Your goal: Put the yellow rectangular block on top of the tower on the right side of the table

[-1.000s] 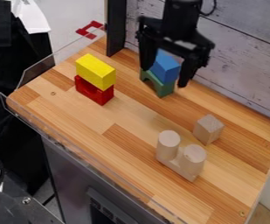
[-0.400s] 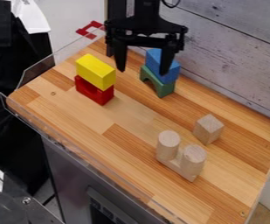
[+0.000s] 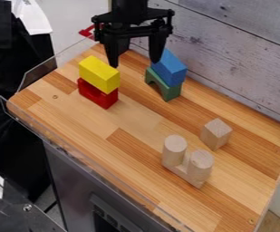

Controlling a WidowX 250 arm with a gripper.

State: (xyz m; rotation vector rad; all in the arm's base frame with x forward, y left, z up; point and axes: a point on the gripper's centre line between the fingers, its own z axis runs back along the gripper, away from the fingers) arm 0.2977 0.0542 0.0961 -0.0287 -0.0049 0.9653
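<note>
Looks like a lab, with a robot arm [image 3: 130, 5] over a wooden tabletop [image 3: 136, 120]

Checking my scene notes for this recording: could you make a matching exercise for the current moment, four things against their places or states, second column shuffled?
1. Yellow block
2. Blue block
3. Gripper
4. Unpainted cube

A. On the green arch
B. Open, above the table
C. Directly on the table
D. On the red block

Pairs: 1-D, 2-A, 3-B, 4-C
</note>
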